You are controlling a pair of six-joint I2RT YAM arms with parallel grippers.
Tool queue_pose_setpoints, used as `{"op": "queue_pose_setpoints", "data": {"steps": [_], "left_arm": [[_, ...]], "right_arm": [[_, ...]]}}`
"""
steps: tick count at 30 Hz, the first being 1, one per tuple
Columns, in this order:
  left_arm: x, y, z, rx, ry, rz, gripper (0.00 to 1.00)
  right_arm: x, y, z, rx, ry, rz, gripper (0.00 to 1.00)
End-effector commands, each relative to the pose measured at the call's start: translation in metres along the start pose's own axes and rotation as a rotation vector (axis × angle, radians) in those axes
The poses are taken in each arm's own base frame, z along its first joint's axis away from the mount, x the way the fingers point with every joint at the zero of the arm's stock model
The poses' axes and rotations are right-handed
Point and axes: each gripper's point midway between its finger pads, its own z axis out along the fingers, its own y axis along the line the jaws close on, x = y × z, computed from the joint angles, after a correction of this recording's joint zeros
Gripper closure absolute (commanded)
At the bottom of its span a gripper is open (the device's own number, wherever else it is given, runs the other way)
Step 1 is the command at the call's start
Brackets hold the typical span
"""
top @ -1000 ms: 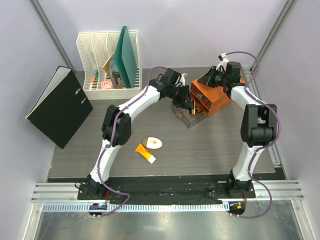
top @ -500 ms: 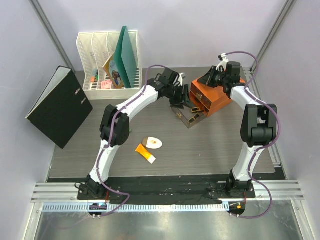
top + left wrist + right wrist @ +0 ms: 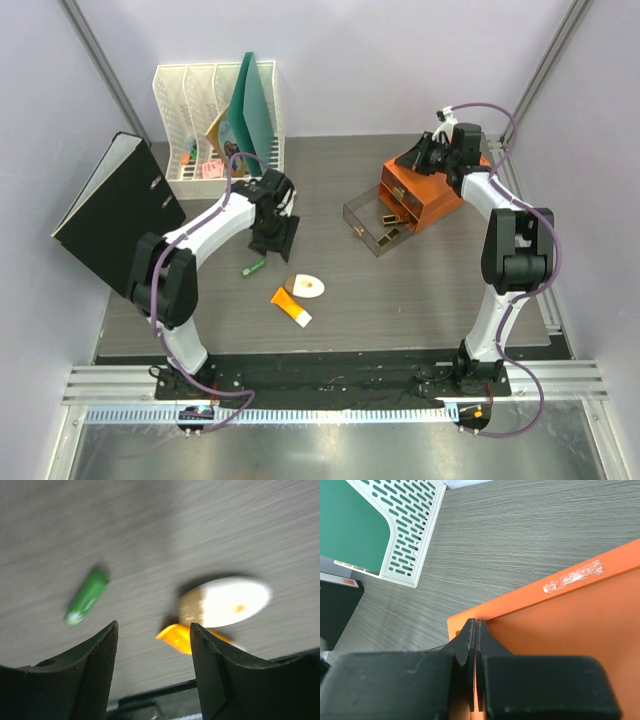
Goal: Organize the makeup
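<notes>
A green tube (image 3: 253, 267), a white oval compact (image 3: 305, 286) and an orange white-capped tube (image 3: 291, 306) lie on the table in the top view. My left gripper (image 3: 272, 240) hangs open and empty just behind them. In the left wrist view it (image 3: 154, 627) frames the green tube (image 3: 87, 596), the compact (image 3: 227, 601) and the orange tube (image 3: 187, 637). Black-gold lipsticks (image 3: 391, 227) lie in the open clear drawer (image 3: 362, 222). My right gripper (image 3: 425, 158) is shut and empty on top of the orange drawer box (image 3: 435, 195), at its edge (image 3: 475, 625).
A white file rack (image 3: 200, 100) with a green folder stands at the back left; it also shows in the right wrist view (image 3: 405, 535). A black binder (image 3: 120, 212) leans at the left. The orange box top (image 3: 560, 615) fills the lower right of the right wrist view.
My left arm has swung from the open drawer to the left and nearer, and now hangs over the loose makeup. The right arm has not moved.
</notes>
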Motion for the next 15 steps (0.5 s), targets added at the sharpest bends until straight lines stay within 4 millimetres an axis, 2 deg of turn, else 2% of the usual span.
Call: {"op": "queue_pose_setpoints", "data": {"steps": [1,5,8,15], "left_arm": [[0.049,0.057,0.002,-0.219,0.127,0.018,0.40],[0.061,0.075,0.009,-0.304,0.170,-0.019,0.40],[0.060,0.082,0.013,-0.346,0.175,-0.032,0.40],[0.060,0.086,0.035,-0.354,0.213,-0.021,0.40]], "right_arm": [[0.188,-0.078,-0.028,0.306,0.538,0.275,0.99],[0.189,-0.077,-0.028,0.306,0.541,0.276,0.99],[0.189,-0.077,-0.027,0.305,0.539,0.274,0.99],[0.190,-0.077,-0.028,0.307,0.542,0.277,0.99]]}}
